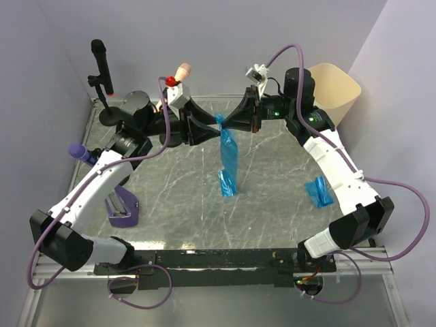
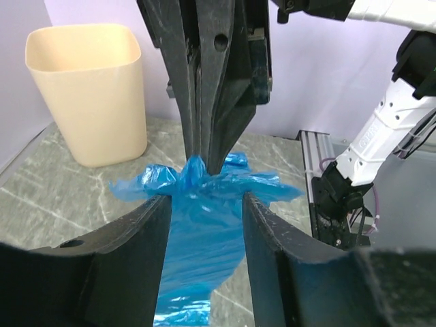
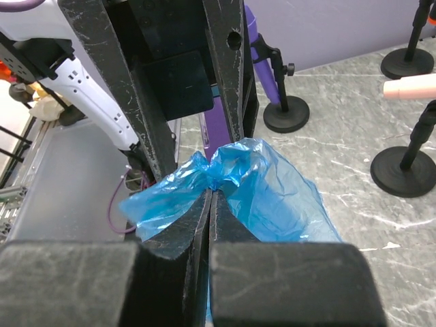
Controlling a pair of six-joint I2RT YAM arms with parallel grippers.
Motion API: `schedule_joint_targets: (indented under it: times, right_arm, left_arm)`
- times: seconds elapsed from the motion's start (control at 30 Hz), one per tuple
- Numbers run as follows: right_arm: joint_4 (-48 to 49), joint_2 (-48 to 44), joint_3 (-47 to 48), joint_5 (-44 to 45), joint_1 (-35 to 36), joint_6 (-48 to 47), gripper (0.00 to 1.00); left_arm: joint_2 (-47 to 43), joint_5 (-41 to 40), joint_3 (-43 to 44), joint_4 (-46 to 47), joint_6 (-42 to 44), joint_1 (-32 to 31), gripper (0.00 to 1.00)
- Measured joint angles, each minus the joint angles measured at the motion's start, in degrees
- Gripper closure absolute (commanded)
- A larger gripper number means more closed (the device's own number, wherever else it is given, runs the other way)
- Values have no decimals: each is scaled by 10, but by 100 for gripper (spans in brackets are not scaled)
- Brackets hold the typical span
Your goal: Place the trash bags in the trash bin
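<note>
The bag [image 2: 204, 238] hangs between the left gripper's [image 2: 204, 204] parted fingers, its bunched top pinched by the right gripper [image 2: 202, 155] just above; the bin [image 2: 88, 95] stands beyond the left finger.

L hand [image 2: 204, 204] jaws apart; R hand [image 3: 209, 197] pinched shut; both arms reaching fwd, tips meeting.

Trash bag [image 1: 228, 160] between left hand [image 1: 212, 131] and right hand [image 1: 230, 121].
</note>
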Motion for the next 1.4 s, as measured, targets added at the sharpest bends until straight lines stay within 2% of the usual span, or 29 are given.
schedule_joint_targets:
  times: [0.07,0.17,0.23,0.33,0.37,0.73,0.97,1.0,1.07,1.13,1.23,1.27,1.33,1.37,1.4]
  right_arm:
    - [0,0,0,1,3,-1,95]
    - [0,0,0,1,7,-3,96]
    - [0,0,0,1,10,-3,100]
    - [2,0,0,1,12,-6,100]
    - [2,0,0,1,12,-8,100]
    - [-34,-30,-16,63,-2,-41,100]
    - [-35,-37,-20,64,-2,-42,100]
    - [-34,-37,-21,64,-2,-42,96]
    - [-33,-37,-21,61,-2,-41,76]
    - [-35,-37,-22,61,0,-42,71]
    - [-35,-37,-25,63,4,-48,70]
    - [-36,-37,-26,63,6,-49,71]
    - [-38,-37,-27,63,9,-50,90]
    - [-37,-37,-27,63,11,-51,97]
    - [-37,-37,-27,62,13,-54,100]
  left_arm:
    - [6,2,3,9,-7,-2,54]
    - [15,5,9,14,-14,-6,69]
    - [20,7,14,16,-16,-7,78]
    - [23,14,18,14,-14,-7,96]
    - [23,14,19,12,-14,-7,99]
    - [18,-1,21,-45,30,-5,99]
    - [17,0,21,-46,34,-6,99]
    - [17,0,21,-46,34,-6,99]
    - [17,0,21,-46,34,-6,99]
    - [17,0,21,-46,34,-6,99]
    - [17,0,21,-46,34,-6,99]
    - [17,0,21,-46,34,-6,99]
    - [17,0,21,-46,34,-6,99]
    - [17,0,21,-46,34,-6,100]
    - [17,0,21,-46,34,-6,99]
